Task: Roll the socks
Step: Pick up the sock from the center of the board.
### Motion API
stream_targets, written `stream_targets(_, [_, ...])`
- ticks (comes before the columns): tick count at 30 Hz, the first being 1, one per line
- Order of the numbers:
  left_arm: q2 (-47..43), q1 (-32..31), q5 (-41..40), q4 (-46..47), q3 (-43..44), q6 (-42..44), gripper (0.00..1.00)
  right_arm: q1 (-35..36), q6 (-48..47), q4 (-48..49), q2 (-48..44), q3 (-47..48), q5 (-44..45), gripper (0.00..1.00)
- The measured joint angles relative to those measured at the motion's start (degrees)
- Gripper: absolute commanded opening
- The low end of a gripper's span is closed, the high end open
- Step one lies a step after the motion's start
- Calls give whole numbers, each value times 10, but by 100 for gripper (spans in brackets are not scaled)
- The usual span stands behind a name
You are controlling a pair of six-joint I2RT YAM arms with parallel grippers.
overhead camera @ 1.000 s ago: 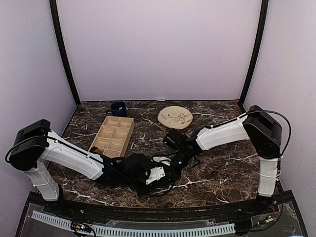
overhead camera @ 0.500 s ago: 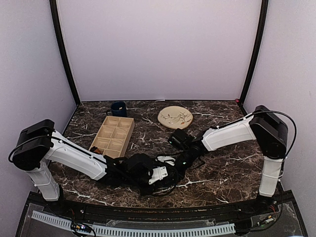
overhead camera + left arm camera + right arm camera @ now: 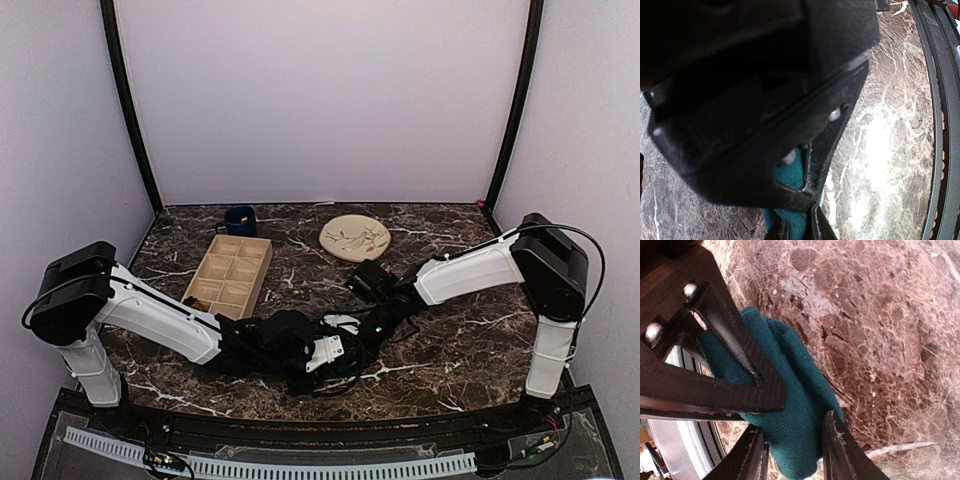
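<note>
A: Where to find the teal sock (image 3: pixel 805 385)?

B: Lying bunched on the marble surface (image 3: pixel 880 340), at about 6 o'clock from the middle in the top view, close to the near edge. Mostly hidden there under both arms, but plain to see in the wrist views.

A: Held by what?

B: Pinched in the right gripper (image 3: pixel 790 440), with the cloth between the two fingers and touching both. Jaws at a middle width, filled by the fold.

A: The same for the left gripper (image 3: pixel 796 227)?

B: Closed narrow, with a strip of teal cloth caught between the tips. Not possible to see more, because of the large black body of the other gripper filling most of the left wrist view.

A: So meeting at the sock from two sides?

B: Yes, reaching in from 9 o'clock on the left and from about 3 o'clock on the right, with the tips just beside each other.

A: What else on the surface?

B: A beige tray (image 3: pixel 229 277) with compartments at 10 o'clock, a dark blue mug (image 3: pixel 240 220) just behind it at 11 o'clock, a round patterned plate (image 3: pixel 355 238) at 12 o'clock. All well apart from the sock.
</note>
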Motion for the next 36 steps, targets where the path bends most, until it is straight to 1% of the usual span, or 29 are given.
stream_targets(2, [0, 0, 0, 0, 0, -1, 18, 0, 0, 0, -1, -1, 1, 35])
stream_targets(6, [3, 0, 0, 1, 2, -2, 28, -1, 0, 2, -4, -5, 2, 36])
stream_targets(11, [9, 0, -2, 9, 3, -2, 29, -3, 0, 1, -7, -8, 1, 37])
stream_targets(12, [9, 0, -2, 9, 3, -2, 28, -3, 0, 1, -7, -9, 1, 37])
stream_targets(15, [13, 0, -1, 10, 7, -4, 7, -5, -1, -2, -9, -10, 2, 38])
stream_targets(17, [14, 0, 1, 8, 9, -4, 1, -7, -1, -3, -10, -10, 5, 39])
stream_targets(20, [16, -1, 0, 5, 12, -2, 0, -9, -1, -7, -15, -13, 10, 41])
stream_targets(36, [38, -2, 0, 5, 33, -2, 0, -18, -5, -9, -34, -32, 23, 44])
